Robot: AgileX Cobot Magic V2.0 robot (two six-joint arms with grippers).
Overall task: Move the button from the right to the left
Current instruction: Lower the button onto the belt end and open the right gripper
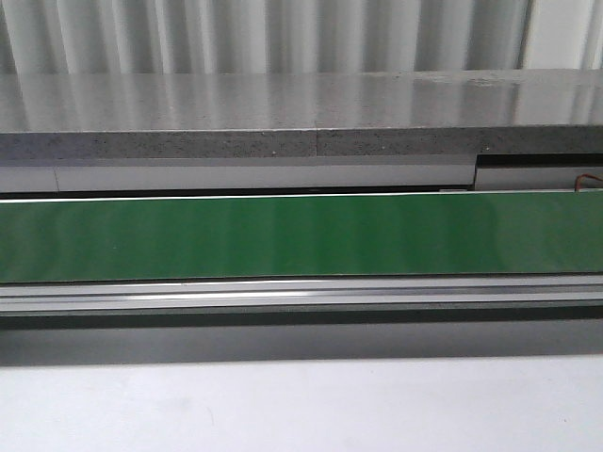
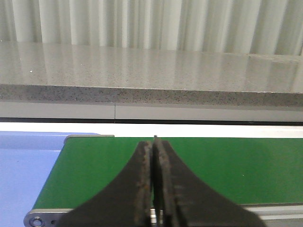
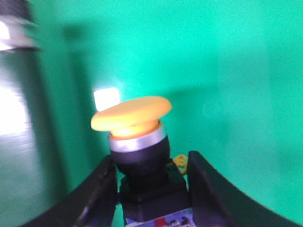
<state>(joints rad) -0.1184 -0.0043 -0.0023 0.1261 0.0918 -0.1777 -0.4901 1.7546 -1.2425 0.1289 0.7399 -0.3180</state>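
Observation:
The button (image 3: 131, 113) shows only in the right wrist view: a yellow-orange mushroom cap, a silver ring, a black collar and a black block with a blue label behind it. My right gripper (image 3: 150, 161) has one black finger on each side of the button's black body and is shut on it, over the green belt (image 3: 227, 71). The view is blurred. My left gripper (image 2: 154, 142) is shut and empty, its fingertips together above the green belt (image 2: 246, 165). Neither gripper nor the button shows in the front view.
The green conveyor belt (image 1: 301, 235) runs across the front view with a metal rail (image 1: 301, 294) along its near edge. A grey stone ledge (image 1: 283, 113) lies behind it and a white tabletop (image 1: 301, 405) in front. A blue end plate (image 2: 28, 165) sits at the belt's end.

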